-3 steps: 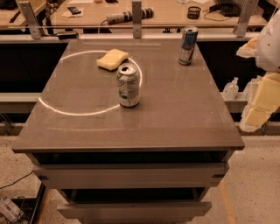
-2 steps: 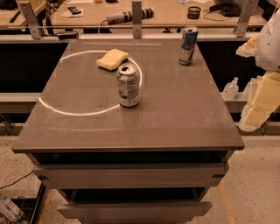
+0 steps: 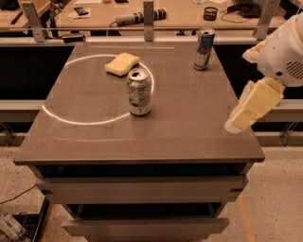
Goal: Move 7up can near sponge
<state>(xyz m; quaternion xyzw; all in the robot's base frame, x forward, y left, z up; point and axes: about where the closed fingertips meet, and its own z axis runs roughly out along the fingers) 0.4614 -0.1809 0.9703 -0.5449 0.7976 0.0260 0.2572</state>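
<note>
7up can (image 3: 139, 92) stands upright on the table (image 3: 189, 127), long axis vertical, silver top w/ open mouth facing up, green markings toward cam. It sits approx mid-table, a bit left of ctr, on the right arc of a bright light ring (image 3: 71, 119) on the surface. Sponge (image 3: 122, 63) lies flat behind-left of the can, near but not touching, long axis roughly left-right w/ a slight tilt. Taller blue-silver can (image 3: 204, 49) is upright at far right of the tabletop, well apart from both. Gripper (image 3: 235, 123) hangs at the table's right edge, pale yellowish, angled down-left from the white arm housing (image 3: 284, 52), well apart from the 7up can; fully open. Vs 0.7–1.0 s ago: 7up can, sponge and blue can are in the same spots, same poses; gripper + arm housing have come in leftward toward the table, having been further out past the right edge. Hidden/unclear: arm housing is cropped by the right frame edge, and the robot base is out of view. Can't tell whether the gripper tip is over the tabletop or just beside it. Label text on the 7up can isn't legible. Bench (image 3: 180, 14) behind is cut off at top, clutter on it hard to ID. Drawers (image 3: 142, 189) under the top are partly in shadow, lowest one cut by the bottom edge.
</note>
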